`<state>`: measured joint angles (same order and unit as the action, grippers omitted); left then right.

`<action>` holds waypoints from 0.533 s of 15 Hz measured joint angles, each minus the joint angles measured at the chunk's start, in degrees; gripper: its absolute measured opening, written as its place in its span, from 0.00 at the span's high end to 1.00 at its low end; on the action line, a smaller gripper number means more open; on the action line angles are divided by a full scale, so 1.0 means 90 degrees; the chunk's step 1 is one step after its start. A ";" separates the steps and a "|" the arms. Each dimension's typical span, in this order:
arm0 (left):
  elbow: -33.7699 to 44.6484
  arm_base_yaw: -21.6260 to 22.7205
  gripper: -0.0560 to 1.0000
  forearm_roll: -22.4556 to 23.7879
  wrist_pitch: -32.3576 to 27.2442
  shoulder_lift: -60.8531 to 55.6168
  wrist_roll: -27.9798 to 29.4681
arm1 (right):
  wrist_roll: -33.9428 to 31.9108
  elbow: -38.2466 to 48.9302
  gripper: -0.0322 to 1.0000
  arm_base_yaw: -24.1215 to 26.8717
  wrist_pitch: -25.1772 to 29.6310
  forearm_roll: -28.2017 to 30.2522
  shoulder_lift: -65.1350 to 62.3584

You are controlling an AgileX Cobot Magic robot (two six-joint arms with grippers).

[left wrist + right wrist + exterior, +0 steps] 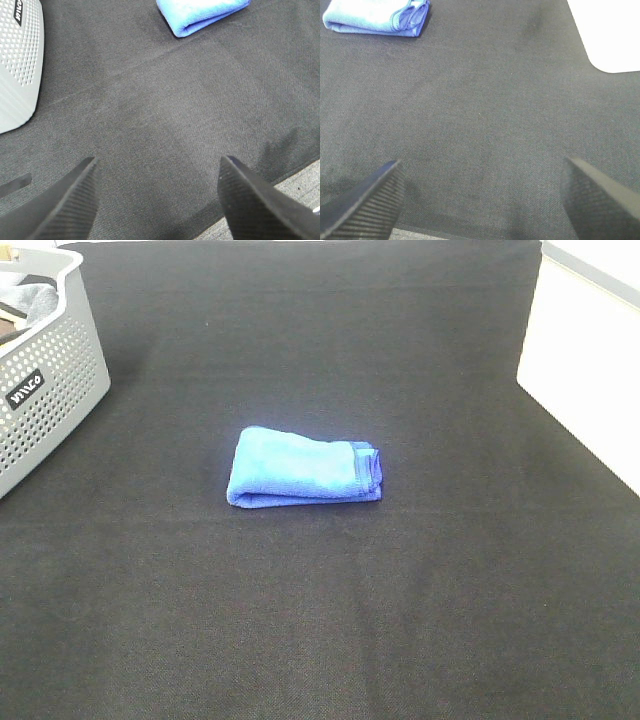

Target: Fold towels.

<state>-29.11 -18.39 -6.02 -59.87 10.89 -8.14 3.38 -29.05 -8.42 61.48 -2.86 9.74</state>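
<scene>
A blue towel (303, 468) lies folded into a small rectangle in the middle of the black cloth-covered table (330, 620). It also shows in the left wrist view (200, 14) and in the right wrist view (377, 17). Neither arm shows in the exterior high view. My left gripper (157, 165) is open and empty, near the table's front edge, well short of the towel. My right gripper (482, 167) is open and empty, also well back from the towel.
A grey perforated basket (40, 380) stands at the back left with dark cloth inside; it also shows in the left wrist view (17, 65). A white surface (585, 360) borders the table at the right, and shows in the right wrist view (610, 35).
</scene>
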 joint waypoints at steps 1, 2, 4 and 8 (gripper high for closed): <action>0.0000 0.0000 0.34 0.0000 0.0000 0.0000 0.0000 | 0.0000 0.0000 0.19 0.0000 0.0000 0.0000 0.0000; 0.0000 0.0000 0.34 -0.0115 0.0000 0.0000 -0.0115 | 0.0000 0.0000 0.19 0.0000 0.0000 -0.0006 0.0000; 0.0000 0.0000 0.34 -0.0255 -0.0006 0.0000 -0.0267 | 0.0000 0.0000 0.19 0.0000 0.0000 -0.0019 0.0000; 0.0000 0.0000 0.34 -0.0274 -0.0019 0.0000 -0.0293 | 0.0000 0.0000 0.19 0.0000 0.0000 -0.0019 0.0000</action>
<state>-29.11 -18.39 -8.48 -60.05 10.89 -10.77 3.38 -29.05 -8.42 61.48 -3.04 9.74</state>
